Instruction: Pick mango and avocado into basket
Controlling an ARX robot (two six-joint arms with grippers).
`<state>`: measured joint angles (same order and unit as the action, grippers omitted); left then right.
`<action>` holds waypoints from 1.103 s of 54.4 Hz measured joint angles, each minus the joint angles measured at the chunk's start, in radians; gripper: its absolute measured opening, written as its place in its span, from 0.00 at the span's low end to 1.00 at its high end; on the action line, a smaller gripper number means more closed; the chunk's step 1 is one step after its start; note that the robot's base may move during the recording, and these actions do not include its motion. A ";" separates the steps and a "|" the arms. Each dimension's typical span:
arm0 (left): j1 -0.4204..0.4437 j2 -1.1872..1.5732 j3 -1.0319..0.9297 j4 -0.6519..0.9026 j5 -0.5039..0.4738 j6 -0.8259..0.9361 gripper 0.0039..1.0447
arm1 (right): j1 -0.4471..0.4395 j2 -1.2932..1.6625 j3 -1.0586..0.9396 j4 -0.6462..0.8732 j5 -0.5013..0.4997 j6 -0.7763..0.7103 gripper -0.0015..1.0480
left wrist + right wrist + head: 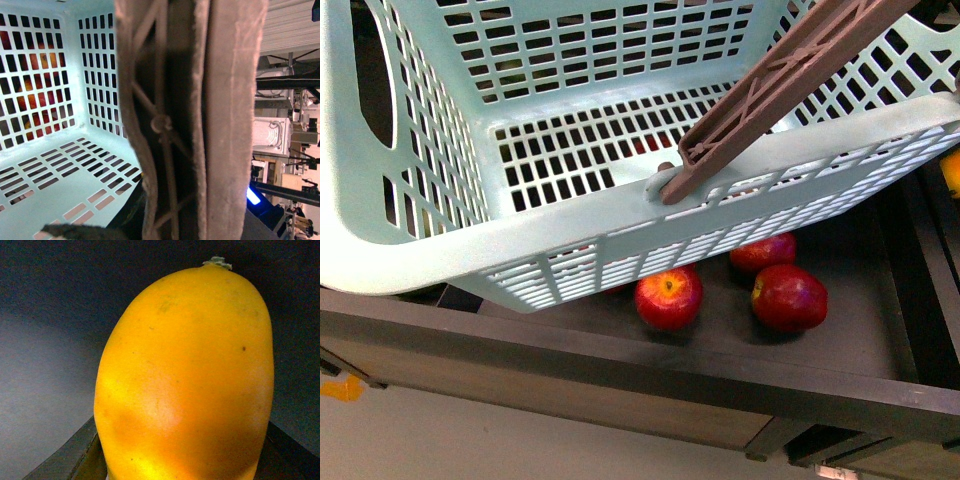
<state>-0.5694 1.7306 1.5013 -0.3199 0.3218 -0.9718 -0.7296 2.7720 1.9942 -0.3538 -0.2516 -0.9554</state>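
Filling most of the front view, the turquoise basket (570, 235) sits tilted above a dark tray (860, 340), its inside bare where it shows. Its brownish handle (790, 70) rises from the near rim toward the upper right. Three red apples (668, 297) lie on the tray, partly under the basket's lower edge. An orange-yellow fruit (952, 170) peeks in at the right edge, too cut off to identify. The left wrist view is pressed close against the handle, with the basket's slotted floor beside it. The mango (190, 380) nearly fills the right wrist view, over a dark surface. Neither the left gripper nor the right gripper shows, so I cannot tell how their jaws stand.
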 joint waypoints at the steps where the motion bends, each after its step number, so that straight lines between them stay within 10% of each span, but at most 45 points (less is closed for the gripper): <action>1: 0.000 0.000 0.000 0.000 0.000 0.000 0.15 | -0.003 -0.020 -0.025 0.014 -0.017 0.006 0.59; 31: 0.000 0.000 0.000 0.000 0.000 0.000 0.15 | -0.034 -0.842 -0.808 0.336 -0.603 0.218 0.59; 60: 0.000 0.000 0.000 0.000 0.000 0.000 0.15 | 0.192 -1.288 -1.110 0.568 -0.659 0.493 0.59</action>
<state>-0.5694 1.7306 1.5013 -0.3199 0.3218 -0.9718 -0.5381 1.4841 0.8837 0.2142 -0.9104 -0.4625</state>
